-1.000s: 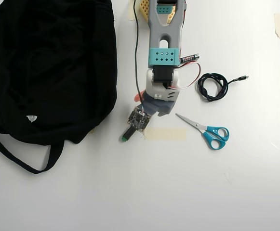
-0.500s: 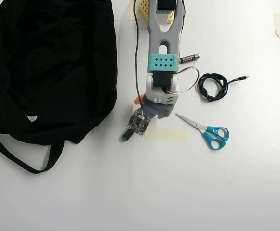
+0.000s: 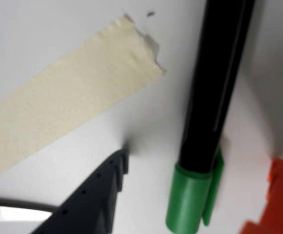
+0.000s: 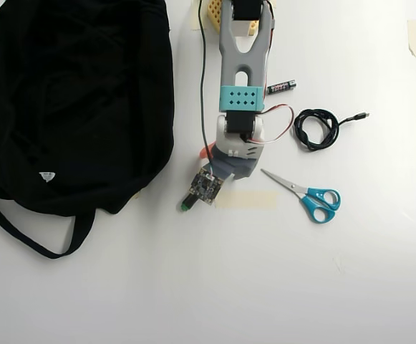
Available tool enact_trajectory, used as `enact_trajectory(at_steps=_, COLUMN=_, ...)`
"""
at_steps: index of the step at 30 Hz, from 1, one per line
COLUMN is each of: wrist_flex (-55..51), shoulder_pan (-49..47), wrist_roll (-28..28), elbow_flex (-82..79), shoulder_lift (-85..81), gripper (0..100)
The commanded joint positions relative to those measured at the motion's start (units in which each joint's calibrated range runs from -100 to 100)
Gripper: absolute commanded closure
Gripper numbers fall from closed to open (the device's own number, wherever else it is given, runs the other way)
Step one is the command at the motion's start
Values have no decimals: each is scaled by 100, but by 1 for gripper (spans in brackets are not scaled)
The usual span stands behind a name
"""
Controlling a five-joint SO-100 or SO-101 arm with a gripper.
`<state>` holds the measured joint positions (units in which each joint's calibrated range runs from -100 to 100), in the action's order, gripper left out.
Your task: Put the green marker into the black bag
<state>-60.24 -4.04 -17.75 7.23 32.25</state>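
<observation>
1. In the wrist view, the green marker (image 3: 214,97) lies on the white tabletop (image 3: 58,29), its black barrel running up out of the picture and its bright green cap, with a clip on the right side, at the bottom edge.
2. The end effector (image 3: 190,195) straddles the marker: a dark finger (image 3: 92,200) stands left of the cap and an orange finger (image 3: 273,200) right of it. Both are clear of the marker, so the jaws are parted and grip nothing.
3. A strip of beige masking tape (image 3: 68,107) is stuck flat on the tabletop left of the marker, with a torn end near the barrel. No writing can be read on the marker or the tape; the picture is soft.
4. In the overhead view, the arm (image 4: 242,79) reaches down the middle of the picture, and only the marker's small green end (image 4: 185,204) and a short piece of its black barrel show from under the wrist, beside the tape (image 4: 245,200).
5. The black bag (image 4: 71,100) fills the upper left, near the marker but apart from it, with its strap (image 4: 28,236) looping below and a small white tag (image 4: 46,175) whose print is too small to read.
6. To the right lie blue-handled scissors (image 4: 309,197), a coiled black cable (image 4: 318,129) and a small black battery (image 4: 281,86); its label is probably printed but illegible.
</observation>
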Motion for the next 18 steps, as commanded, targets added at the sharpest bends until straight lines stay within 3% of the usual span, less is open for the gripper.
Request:
enact_trajectory(at_steps=1, wrist_flex=64, shoulder_pan=68, wrist_roll=29, elbow_flex=238, shoulder_lift=-72, gripper=64)
enact_trajectory(at_steps=7, wrist_flex=72, shoulder_pan=82, wrist_roll=34, elbow_flex=238, shoulder_lift=-14, gripper=69)
enact_trajectory(at_steps=18, wrist_flex=72, shoulder_pan=112, wrist_roll=108, elbow_flex=166, shoulder_lift=-5, gripper=70)
